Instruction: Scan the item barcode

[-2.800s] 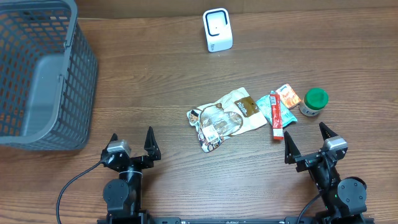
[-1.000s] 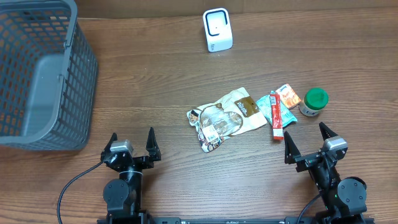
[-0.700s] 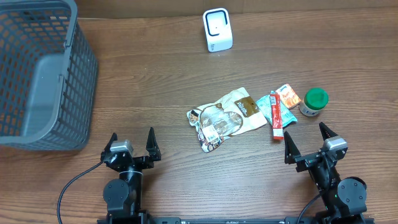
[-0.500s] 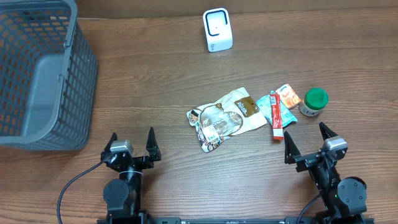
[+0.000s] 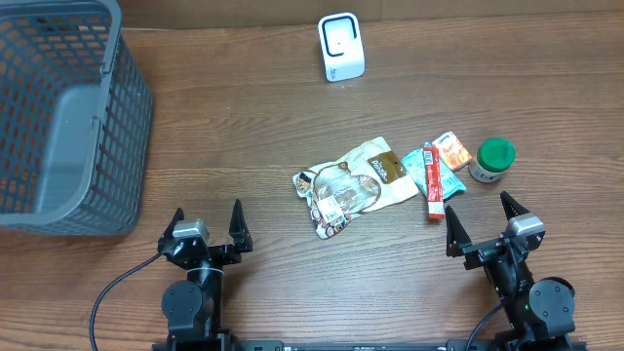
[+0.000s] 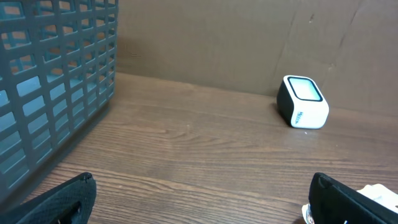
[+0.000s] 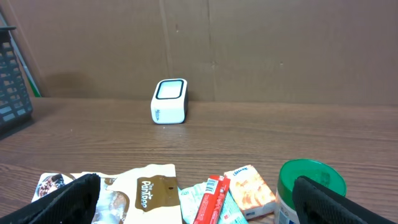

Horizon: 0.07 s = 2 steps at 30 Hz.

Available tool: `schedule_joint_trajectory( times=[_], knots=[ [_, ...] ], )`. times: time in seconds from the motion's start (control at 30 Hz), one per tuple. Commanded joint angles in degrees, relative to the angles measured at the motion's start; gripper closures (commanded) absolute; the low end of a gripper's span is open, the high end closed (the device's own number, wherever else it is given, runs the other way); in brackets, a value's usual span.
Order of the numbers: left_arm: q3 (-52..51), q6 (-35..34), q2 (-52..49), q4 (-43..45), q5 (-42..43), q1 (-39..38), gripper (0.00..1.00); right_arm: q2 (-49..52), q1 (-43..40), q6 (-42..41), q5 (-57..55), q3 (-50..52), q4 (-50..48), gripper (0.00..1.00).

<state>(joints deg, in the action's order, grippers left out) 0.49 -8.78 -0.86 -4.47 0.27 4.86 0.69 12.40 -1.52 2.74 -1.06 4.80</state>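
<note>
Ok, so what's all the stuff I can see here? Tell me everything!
basket: 1, grey, far left
scanner: 1, white, far edge, middle
snack bag: 1, white and brown, centre
teal packet: 1, teal, right of the snack bag
red stick pack: 1, red, lying across the teal packet
orange packet: 1, orange, beside the jar
jar: 1, green lid, rightmost
table: 1, brown wood
left tool: 1, black, near edge, open, empty
right tool: 1, black, near edge, open, empty

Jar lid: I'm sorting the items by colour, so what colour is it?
The jar lid is green, shown best in the overhead view.
</note>
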Motion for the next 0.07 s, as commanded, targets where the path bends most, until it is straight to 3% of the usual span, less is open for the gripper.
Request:
schedule_joint_trajectory(
  times=[0.0, 0.03],
  knots=[
    [-0.2, 1.1, 0.6, 0.0, 0.6, -0.4, 0.00, -0.5, -0.2, -0.2, -0.1, 0.6, -0.2, 0.00],
    [-0.2, 1.1, 0.6, 0.0, 0.6, -0.4, 0.00, -0.5, -0.2, -0.2, -0.1, 0.6, -0.2, 0.00]
  ],
)
